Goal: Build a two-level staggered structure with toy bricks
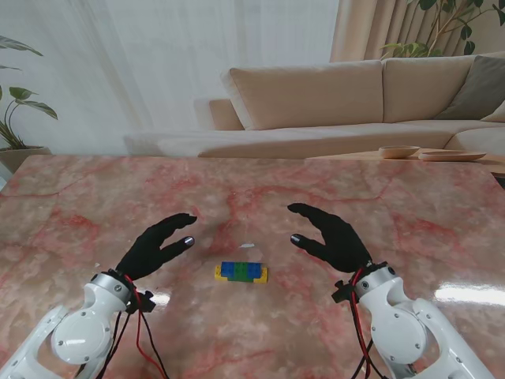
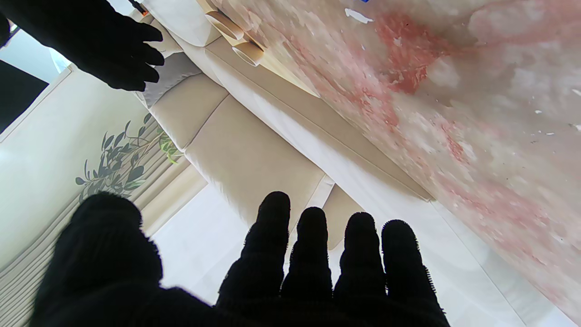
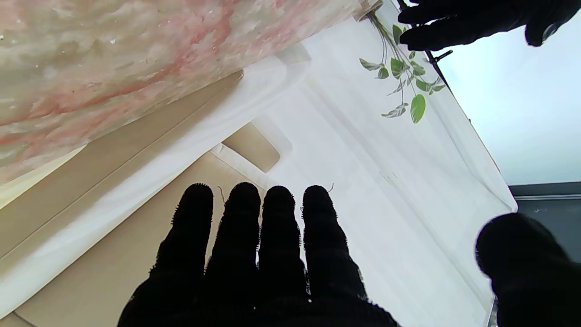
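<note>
Now, both hands empty, bricks between them.
Black-gloved left hand & right hand spread wide; small blue-green-yellow plastic brick stack on pink marble table (layers unclear) — keep hands open & clear of it.

Non-task surroundings
Pink marble table; beige sofa far; plant far left; wooden bowls far right.

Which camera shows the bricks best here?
The stand view: the bricks lie on the table between the open left hand and right hand, whole and unblocked. The left wrist view catches at most a blue speck at its edge; the right wrist view shows none.
</note>
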Action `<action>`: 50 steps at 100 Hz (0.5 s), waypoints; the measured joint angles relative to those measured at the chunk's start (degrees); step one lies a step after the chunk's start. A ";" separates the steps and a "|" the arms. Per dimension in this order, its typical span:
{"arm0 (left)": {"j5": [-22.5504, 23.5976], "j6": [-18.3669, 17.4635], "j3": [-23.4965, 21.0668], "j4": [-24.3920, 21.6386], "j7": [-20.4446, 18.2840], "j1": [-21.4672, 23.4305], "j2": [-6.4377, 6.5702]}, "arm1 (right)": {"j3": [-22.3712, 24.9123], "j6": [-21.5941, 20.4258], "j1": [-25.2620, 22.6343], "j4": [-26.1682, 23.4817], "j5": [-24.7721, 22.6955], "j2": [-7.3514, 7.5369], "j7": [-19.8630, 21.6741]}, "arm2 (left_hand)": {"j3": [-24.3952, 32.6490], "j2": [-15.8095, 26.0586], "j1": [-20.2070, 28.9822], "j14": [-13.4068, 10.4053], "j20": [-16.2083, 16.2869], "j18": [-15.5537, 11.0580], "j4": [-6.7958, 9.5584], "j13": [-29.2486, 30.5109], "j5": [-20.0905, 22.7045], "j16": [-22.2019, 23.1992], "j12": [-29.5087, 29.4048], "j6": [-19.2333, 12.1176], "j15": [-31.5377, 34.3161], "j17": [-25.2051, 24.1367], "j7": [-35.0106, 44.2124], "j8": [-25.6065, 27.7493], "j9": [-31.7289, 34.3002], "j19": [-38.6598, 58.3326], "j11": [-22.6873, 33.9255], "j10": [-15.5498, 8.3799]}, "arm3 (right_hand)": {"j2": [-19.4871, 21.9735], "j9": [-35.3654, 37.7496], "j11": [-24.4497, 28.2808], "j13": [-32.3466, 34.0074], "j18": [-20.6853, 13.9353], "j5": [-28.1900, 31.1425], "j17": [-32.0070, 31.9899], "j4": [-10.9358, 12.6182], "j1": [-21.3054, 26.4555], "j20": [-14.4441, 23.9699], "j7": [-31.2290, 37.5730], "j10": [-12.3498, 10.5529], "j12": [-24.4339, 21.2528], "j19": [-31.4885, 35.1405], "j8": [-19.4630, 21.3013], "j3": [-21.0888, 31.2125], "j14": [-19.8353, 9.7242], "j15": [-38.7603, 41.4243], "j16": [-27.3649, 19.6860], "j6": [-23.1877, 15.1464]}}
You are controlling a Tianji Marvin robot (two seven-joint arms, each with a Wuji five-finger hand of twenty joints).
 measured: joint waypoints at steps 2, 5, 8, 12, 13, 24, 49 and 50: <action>0.16 0.08 -0.13 -0.17 0.01 0.10 0.00 | -0.06 0.00 -0.17 -0.02 -0.07 -0.05 -0.67 | 0.00 0.00 0.00 0.00 -0.01 0.00 0.00 0.00 0.00 -0.01 0.00 0.00 0.00 0.00 0.00 0.00 0.00 0.00 -0.01 0.00 | 0.00 0.00 0.00 0.00 0.00 0.00 -0.01 0.00 0.00 0.00 0.00 0.00 0.00 0.00 0.00 0.00 0.00 0.00 0.00 -0.01; 0.41 0.16 -0.25 -0.38 0.09 0.24 -0.01 | -0.11 0.00 -0.44 -0.07 -0.19 -0.14 -1.55 | 0.00 0.00 0.00 0.00 -0.01 0.00 0.00 0.00 0.00 -0.01 0.00 0.00 0.00 0.00 0.00 0.00 0.00 0.00 -0.01 0.00 | 0.00 0.00 0.00 0.00 0.00 0.00 -0.03 0.00 0.00 0.00 0.00 0.00 0.00 0.00 0.00 0.00 0.00 0.00 0.00 -0.02; 0.59 0.21 -0.32 -0.54 0.24 0.36 -0.01 | -0.12 0.00 -0.70 -0.14 -0.30 -0.23 -2.15 | 0.00 0.00 0.00 0.00 -0.01 0.00 0.00 0.00 0.00 -0.01 0.00 0.00 0.00 0.00 0.00 0.00 0.00 0.00 -0.01 0.00 | 0.01 0.00 0.00 0.00 0.00 0.00 -0.05 0.00 0.00 0.00 0.00 0.00 0.00 0.00 0.00 0.00 0.00 0.00 0.00 -0.04; 0.73 0.27 -0.31 -0.69 0.60 0.48 -0.01 | -0.12 0.00 -1.00 -0.22 -0.45 -0.33 -2.42 | 0.00 -0.01 0.00 0.00 -0.02 0.00 0.00 0.00 0.00 -0.02 0.00 0.00 0.00 0.00 0.00 0.00 0.00 0.00 -0.01 0.00 | 0.01 0.00 0.00 0.00 0.00 0.00 -0.06 0.00 0.00 0.00 0.00 0.00 0.00 0.00 0.00 0.00 0.00 0.00 0.00 -0.06; 0.75 0.29 -0.30 -0.72 0.71 0.51 -0.02 | -0.12 -0.01 -1.07 -0.24 -0.49 -0.36 -2.42 | 0.00 -0.01 0.00 0.00 -0.02 0.00 0.00 0.00 0.00 -0.02 -0.01 0.00 0.00 0.00 0.00 0.00 0.00 0.00 -0.01 0.00 | 0.01 0.00 0.00 0.00 0.00 0.00 -0.06 0.00 0.00 0.00 0.00 0.00 0.00 0.00 0.00 0.00 0.00 0.00 0.00 -0.07; 0.79 0.36 0.15 -0.69 1.41 0.53 -0.03 | -0.05 -0.35 -1.55 -0.27 -0.62 -0.45 -2.00 | 0.00 -0.01 0.00 0.00 -0.02 0.00 0.00 0.00 0.00 -0.03 -0.01 0.00 0.00 0.00 0.00 0.00 0.00 0.00 -0.01 -0.01 | 0.01 0.00 0.00 0.00 0.00 0.00 -0.08 0.00 0.00 -0.01 0.52 -0.08 0.00 0.00 0.00 -0.15 0.01 0.00 0.00 -0.28; 0.38 0.97 1.39 0.24 0.67 -0.46 -0.03 | -0.34 -0.95 -1.18 0.88 -0.16 -0.45 -1.84 | 0.00 -0.01 0.00 -0.01 -0.29 0.00 0.01 0.00 0.00 -0.05 -0.01 0.00 0.00 0.00 0.00 0.00 0.00 0.00 -0.01 -0.01 | 0.01 0.00 0.00 0.00 0.00 0.00 -0.56 0.00 0.03 -0.01 0.60 -0.60 -0.01 0.03 0.00 -0.23 0.01 0.00 0.00 -0.86; 0.38 0.99 1.42 0.26 0.66 -0.50 -0.03 | -0.38 -0.98 -1.12 0.98 -0.11 -0.45 -1.85 | 0.00 -0.01 0.00 -0.01 -0.38 0.00 0.01 0.00 0.00 -0.05 -0.01 0.00 0.00 0.00 0.00 0.00 0.00 0.00 -0.01 -0.01 | 0.01 0.00 0.00 0.00 0.00 0.00 -0.58 0.01 0.04 -0.01 0.60 -0.60 -0.01 0.04 0.00 -0.39 0.01 0.00 0.00 -0.86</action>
